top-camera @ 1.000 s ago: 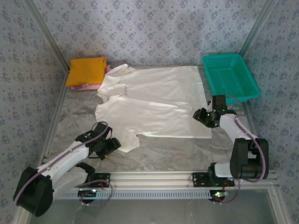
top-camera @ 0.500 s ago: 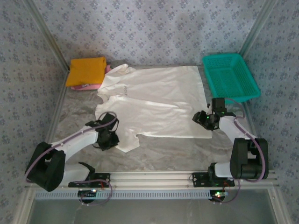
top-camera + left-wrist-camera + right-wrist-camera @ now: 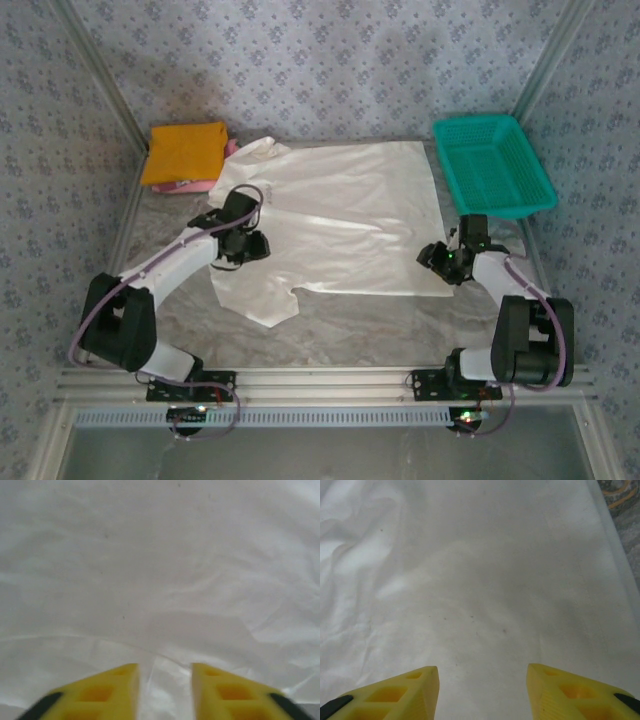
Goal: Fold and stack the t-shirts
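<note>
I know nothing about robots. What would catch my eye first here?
A big white t-shirt lies spread over the middle of the table, the left hand above its left part and the right hand at its near right corner. A folded orange shirt sits in the far left corner, a teal basket at the far right.

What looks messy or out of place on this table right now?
The large white thin-cloth t-shirt lies unevenly: its collar end is bunched and wrinkled near the left gripper, and one sleeve pokes out toward the near edge. The folded orange shirt sits off-centre on a pink one.
</note>
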